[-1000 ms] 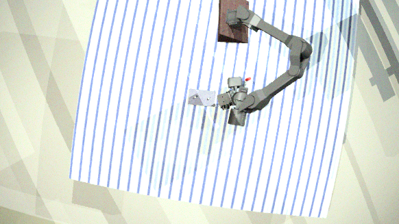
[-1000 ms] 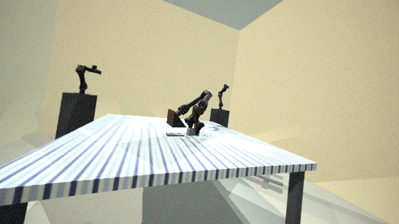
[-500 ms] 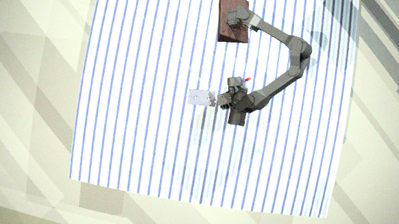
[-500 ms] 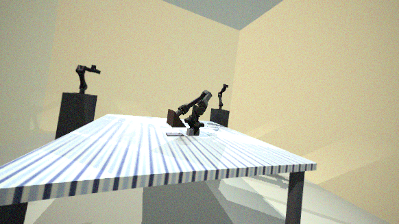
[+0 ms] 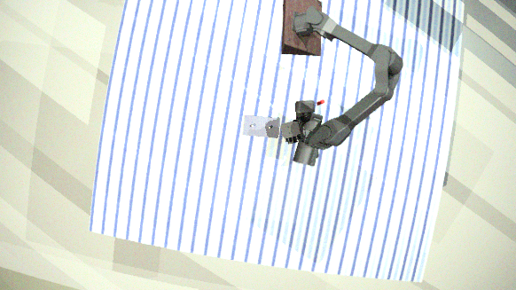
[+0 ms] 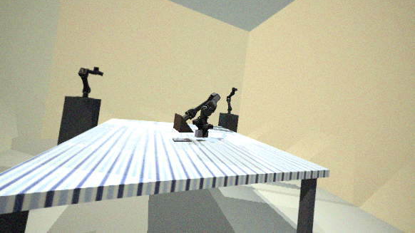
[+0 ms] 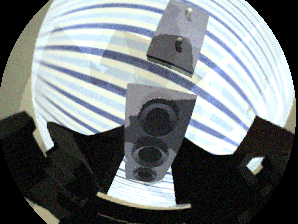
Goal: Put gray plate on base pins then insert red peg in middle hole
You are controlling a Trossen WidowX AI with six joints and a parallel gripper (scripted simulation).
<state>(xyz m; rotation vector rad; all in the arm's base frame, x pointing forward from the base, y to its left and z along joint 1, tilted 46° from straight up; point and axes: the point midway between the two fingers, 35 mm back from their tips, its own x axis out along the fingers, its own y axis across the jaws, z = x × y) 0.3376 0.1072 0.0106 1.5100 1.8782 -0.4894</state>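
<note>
Gripper point(image 7: 154, 163) pinching the gray plate point(image 7: 154, 137): keep it level and line its holes over the base point(image 7: 178, 35) pins.

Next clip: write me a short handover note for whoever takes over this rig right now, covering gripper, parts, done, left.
Gripper: shut on the gray plate, held above the striped table.
Base: flat on the table ahead of the gripper, both pins bare; the plate is not on them yet.
Red peg: lying on the table beside the wrist, untouched.
Done: plate grasped.
Left: carry the plate over the base, lower it onto both pins until flat, release; then pick up the peg, push it fully into the middle hole, let go.
</note>
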